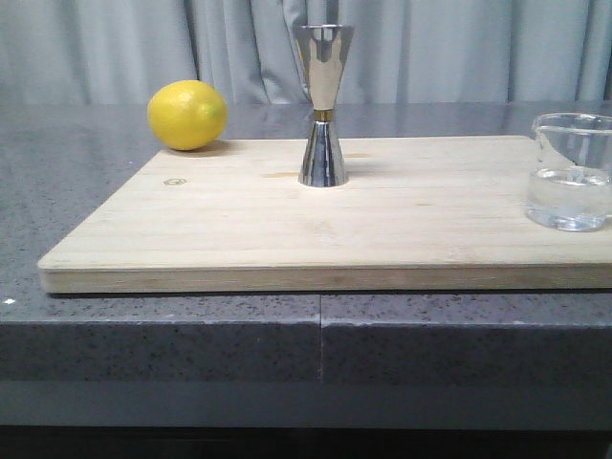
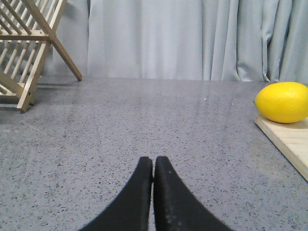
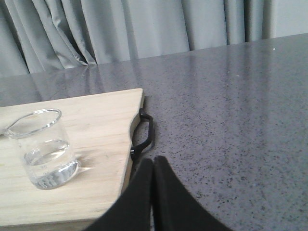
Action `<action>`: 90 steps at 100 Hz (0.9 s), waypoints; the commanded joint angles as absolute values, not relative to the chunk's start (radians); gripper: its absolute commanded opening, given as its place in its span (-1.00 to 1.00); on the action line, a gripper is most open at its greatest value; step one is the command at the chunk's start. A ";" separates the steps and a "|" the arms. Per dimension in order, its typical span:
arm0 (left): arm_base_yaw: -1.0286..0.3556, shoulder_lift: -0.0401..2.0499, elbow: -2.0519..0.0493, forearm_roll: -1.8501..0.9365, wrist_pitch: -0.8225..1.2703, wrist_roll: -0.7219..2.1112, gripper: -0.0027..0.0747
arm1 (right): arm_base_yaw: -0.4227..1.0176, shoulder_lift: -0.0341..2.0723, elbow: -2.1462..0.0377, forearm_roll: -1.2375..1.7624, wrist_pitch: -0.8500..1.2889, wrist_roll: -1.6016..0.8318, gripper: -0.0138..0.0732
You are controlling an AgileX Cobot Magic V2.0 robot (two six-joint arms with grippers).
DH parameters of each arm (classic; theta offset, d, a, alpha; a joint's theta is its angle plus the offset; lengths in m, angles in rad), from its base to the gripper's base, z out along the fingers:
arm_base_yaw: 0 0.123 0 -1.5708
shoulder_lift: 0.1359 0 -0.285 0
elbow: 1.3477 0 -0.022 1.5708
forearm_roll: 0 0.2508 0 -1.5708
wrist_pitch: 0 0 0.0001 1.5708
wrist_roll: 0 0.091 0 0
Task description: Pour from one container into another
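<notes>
Board: pale rectangular wooden cutting board (image 1: pixel 229 225) lies flat on the speckled dark grey stone counter (image 1: pixel 172 335); a black handle (image 3: pixel 146 134) shows at one of its short ends.
Jigger: tall shiny steel hourglass-shaped double jigger (image 1: pixel 323 105) with a thin gold band at its waist stands upright near the middle of the board, toward its far edge.
Beaker: small clear glass beaker (image 1: pixel 570 172) with a pouring lip stands upright on the board, well apart from the jigger, near the handle end; clear liquid fills its lower part.
Lemon: yellow lemon (image 1: pixel 187 115) rests at the board's far corner, opposite end from the beaker.
Rack: slatted wooden rack (image 2: pixel 30 45) stands on the counter, well away from the board.
Left gripper (image 2: pixel 153 166): black fingers pressed together, holding nothing, over bare counter beside the board's lemon end.
Right gripper (image 3: pixel 152 166): black fingers pressed together, holding nothing, just off the board's handle end, near the beaker.
Backdrop: grey curtain (image 1: pixel 115 48) hangs behind the counter.
</notes>
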State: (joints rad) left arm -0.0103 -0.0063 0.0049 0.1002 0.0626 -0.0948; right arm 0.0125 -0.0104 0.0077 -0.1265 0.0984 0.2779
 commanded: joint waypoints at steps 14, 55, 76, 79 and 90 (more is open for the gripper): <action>-0.009 -0.028 0.026 0.102 -0.011 -0.094 -0.99 | 0.014 -0.030 0.035 -0.129 0.020 0.269 -0.84; -0.009 -0.028 0.026 0.102 -0.011 -0.094 -0.99 | 0.014 -0.030 0.035 -0.176 0.037 0.267 -0.84; -0.009 -0.028 0.026 0.102 -0.013 -0.094 -0.99 | 0.014 -0.030 0.035 -0.215 0.104 0.267 -0.84; -0.009 -0.028 0.026 0.102 -0.013 -0.094 -0.99 | 0.014 -0.030 0.035 -0.215 0.104 0.267 -0.84; -0.009 -0.028 0.026 0.102 -0.013 -0.094 -0.99 | 0.014 -0.030 0.035 -0.215 0.104 0.267 -0.84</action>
